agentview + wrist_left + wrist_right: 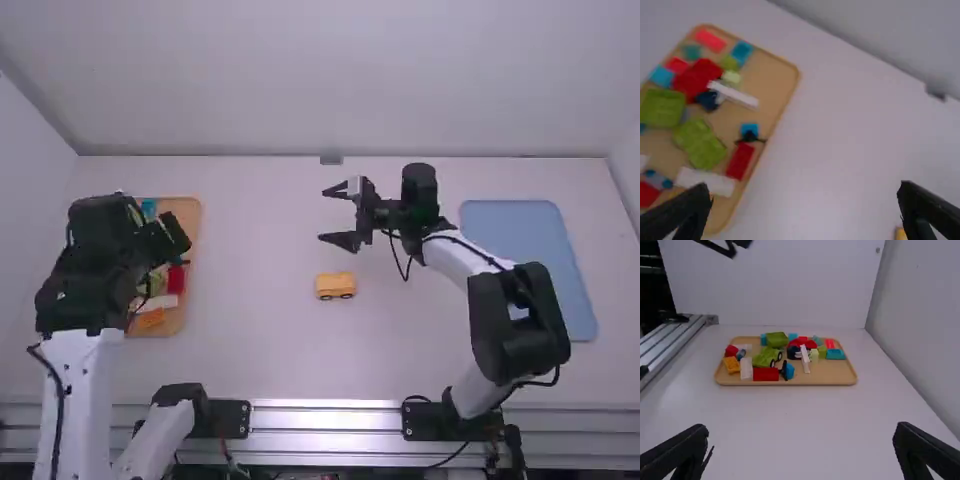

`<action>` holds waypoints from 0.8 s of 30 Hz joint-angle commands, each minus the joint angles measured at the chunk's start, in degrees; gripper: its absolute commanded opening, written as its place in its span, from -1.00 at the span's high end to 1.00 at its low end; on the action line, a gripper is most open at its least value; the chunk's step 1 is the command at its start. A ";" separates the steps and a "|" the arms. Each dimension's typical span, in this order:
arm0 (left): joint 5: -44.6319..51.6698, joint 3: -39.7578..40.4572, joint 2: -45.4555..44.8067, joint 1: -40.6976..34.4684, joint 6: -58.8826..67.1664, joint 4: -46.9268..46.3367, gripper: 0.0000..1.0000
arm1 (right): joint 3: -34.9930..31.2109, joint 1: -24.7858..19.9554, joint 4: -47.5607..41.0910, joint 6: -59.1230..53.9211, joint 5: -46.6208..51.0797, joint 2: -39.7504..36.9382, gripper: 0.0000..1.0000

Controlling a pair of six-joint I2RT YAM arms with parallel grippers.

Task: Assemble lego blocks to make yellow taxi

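Yellow vehicle base [335, 286] seen at centre, wheels on. Left gripper [805, 188] held near tray [190, 214] at 9 o'clock, right gripper [323, 214] at 12; both spread wide, empty. Part-picking judged underway; orange block [732, 365] probably needed next, square grip required.

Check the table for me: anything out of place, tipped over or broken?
Nothing stands out. The yellow toy car looks upright on its wheels on the white table, and the Lego blocks are jumbled but inside the tan tray.
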 commanded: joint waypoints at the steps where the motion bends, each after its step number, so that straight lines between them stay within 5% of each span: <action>1: -10.38 4.55 -0.31 0.52 -6.32 -4.48 -0.99 | 1.77 0.20 0.17 -0.37 1.77 -1.09 -0.97; 13: -13.49 22.82 12.46 4.50 -11.93 -23.56 -0.98 | 1.77 0.20 0.17 -0.76 -0.31 -1.09 -0.97; 24: -0.68 26.16 25.64 20.52 -8.87 -16.48 -0.98 | 1.79 -0.15 -3.08 -4.46 -7.48 -1.09 -0.97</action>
